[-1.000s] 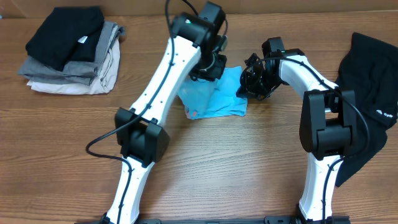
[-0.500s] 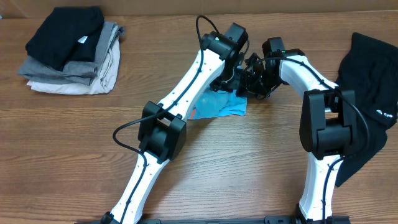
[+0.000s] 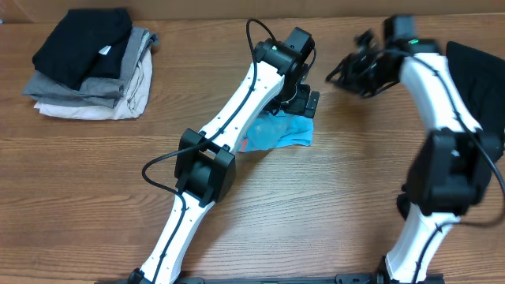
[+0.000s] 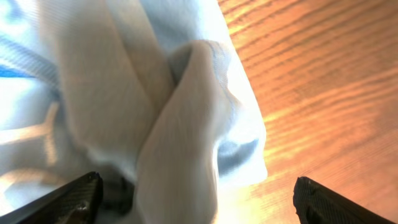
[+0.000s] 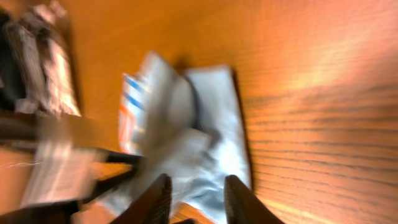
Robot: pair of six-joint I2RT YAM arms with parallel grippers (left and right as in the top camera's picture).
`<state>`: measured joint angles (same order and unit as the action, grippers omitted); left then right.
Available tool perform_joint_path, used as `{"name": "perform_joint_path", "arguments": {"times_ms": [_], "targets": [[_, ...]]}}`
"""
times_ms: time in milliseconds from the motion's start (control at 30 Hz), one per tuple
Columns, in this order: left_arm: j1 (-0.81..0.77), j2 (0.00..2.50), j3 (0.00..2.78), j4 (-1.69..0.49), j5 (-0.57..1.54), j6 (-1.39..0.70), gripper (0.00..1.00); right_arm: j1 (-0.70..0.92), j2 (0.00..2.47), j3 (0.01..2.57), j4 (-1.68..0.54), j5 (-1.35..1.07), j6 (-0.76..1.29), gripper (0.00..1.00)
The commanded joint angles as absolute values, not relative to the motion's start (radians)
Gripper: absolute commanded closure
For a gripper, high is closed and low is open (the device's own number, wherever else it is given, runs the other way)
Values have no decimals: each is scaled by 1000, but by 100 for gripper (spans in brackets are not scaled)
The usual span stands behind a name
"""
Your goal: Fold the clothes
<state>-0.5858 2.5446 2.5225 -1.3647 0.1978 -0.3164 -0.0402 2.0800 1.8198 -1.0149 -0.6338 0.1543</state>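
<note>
Wood table (image 3: 347,197). Loose black garment (image 3: 485,95) lies at the right edge, crumpled light blue T-shirt (image 3: 278,132) mid-table. Left gripper (image 4: 196,183) is spread wide, above the shirt. Right gripper (image 3: 347,72) sits apart, fingers narrow, too blurry to call.

Pile of black, grey, beige garments (image 3: 87,67) on wooden table (image 3: 316,205), far left; seemingly a white tag (image 3: 103,50) atop
</note>
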Motion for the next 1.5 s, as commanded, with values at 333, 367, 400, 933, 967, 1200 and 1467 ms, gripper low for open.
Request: {"name": "perform_joint_path", "arguments": {"times_ms": [333, 367, 400, 933, 967, 1200, 1467], "targets": [[-255, 2314, 3001, -1548, 211, -285, 0, 123, 1988, 1852, -1165, -561, 78, 41], [-212, 2297, 3002, -1561, 212, -285, 0, 154, 1988, 1852, -1180, -519, 78, 37], [-184, 2289, 3002, -1570, 212, -285, 0, 185, 1988, 1852, -1191, -484, 80, 32], [19, 2285, 2993, -1676, 233, -197, 0, 498, 2082, 1789, -1138, 23, 454, 25], [19, 2285, 2993, -1678, 233, -197, 0, 495, 2091, 1788, -1130, 23, 454, 27], [19, 2285, 2993, -1681, 233, -197, 0, 476, 2108, 1787, -1173, 26, 454, 91], [19, 2285, 2993, -1679, 224, -187, 0, 384, 2107, 1784, -1281, 26, 452, 96]]}}
